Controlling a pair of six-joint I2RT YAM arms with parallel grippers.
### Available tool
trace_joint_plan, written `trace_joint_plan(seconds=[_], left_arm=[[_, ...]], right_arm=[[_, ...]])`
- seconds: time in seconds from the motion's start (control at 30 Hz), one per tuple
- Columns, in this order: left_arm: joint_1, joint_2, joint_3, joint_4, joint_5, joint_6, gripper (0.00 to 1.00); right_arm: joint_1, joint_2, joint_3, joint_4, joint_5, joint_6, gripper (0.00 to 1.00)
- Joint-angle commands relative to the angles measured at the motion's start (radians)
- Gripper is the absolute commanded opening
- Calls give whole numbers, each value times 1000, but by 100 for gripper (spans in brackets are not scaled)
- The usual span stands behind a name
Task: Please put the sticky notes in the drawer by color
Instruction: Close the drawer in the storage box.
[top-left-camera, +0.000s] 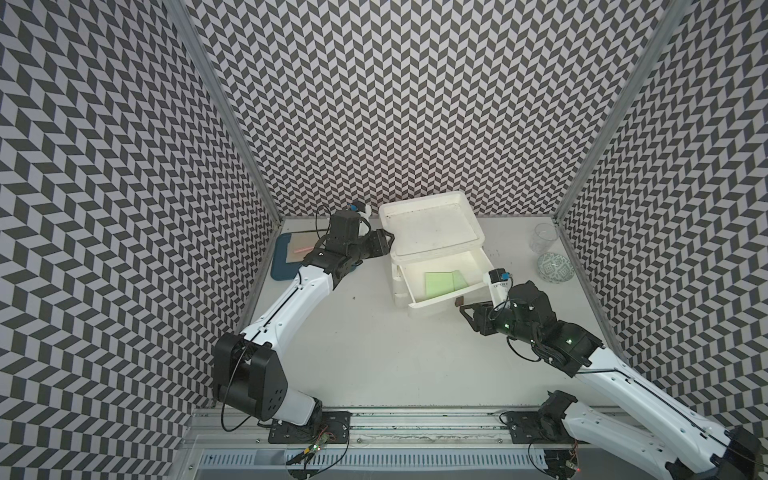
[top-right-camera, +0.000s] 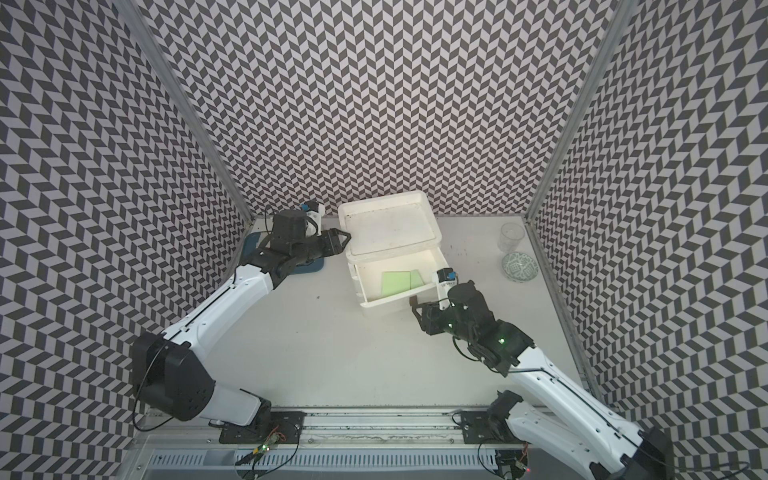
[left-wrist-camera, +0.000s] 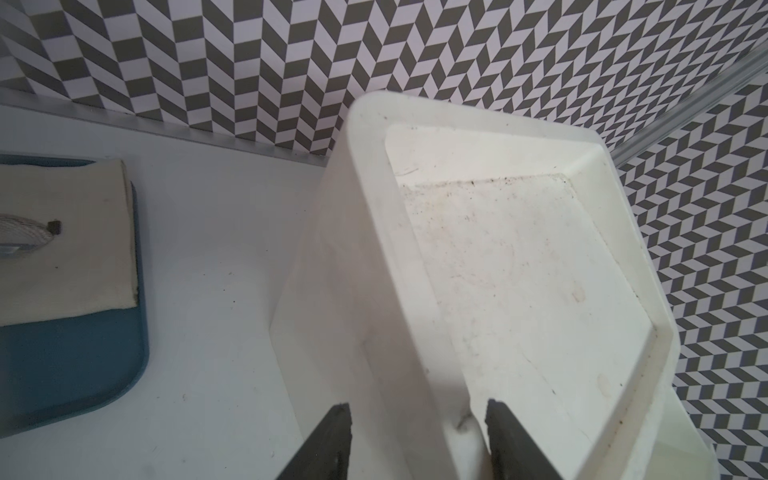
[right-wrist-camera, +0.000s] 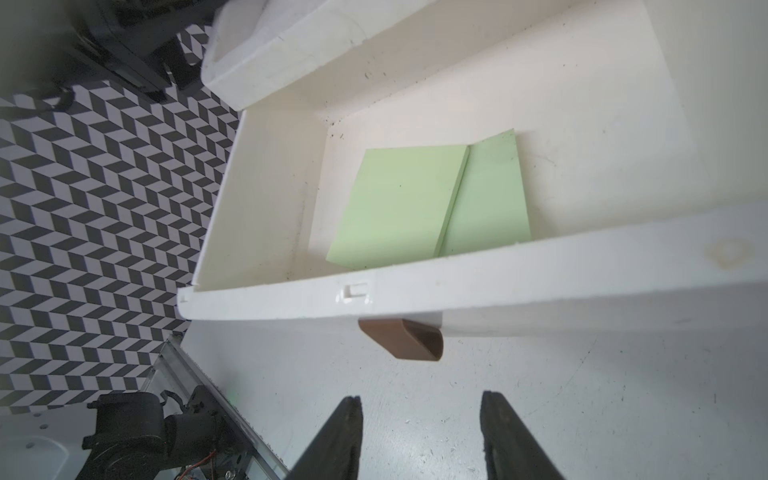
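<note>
Two green sticky notes overlap in the pulled-out top drawer of the white unit, the right gripper gapes empty just short of its brown handle, the left gripper straddles the unit's rim with its grip impossible to tell, and the wrist-camera label is too small to read.

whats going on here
The left gripper straddles the top rim of the white plastic three-drawer unit; whether it clamps is unclear. Its top drawer stands pulled out with light green sticky notes inside. The right gripper, open and empty, sits just off that drawer's small brown tab handle.
</note>
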Motion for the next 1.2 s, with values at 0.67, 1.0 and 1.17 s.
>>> trace_joint_plan(seconds=[0.67, 1.0, 1.17], left_arm=[[6, 78, -44, 22, 103, 23, 54], [-1, 73, -55, 29, 118, 14, 52], [-9, 72, -54, 26, 118, 13, 52]], right_arm=[[9, 111, 24, 257, -59, 15, 39], [9, 173, 74, 337, -89, 10, 13], [9, 198, 109, 382, -80, 3, 13]])
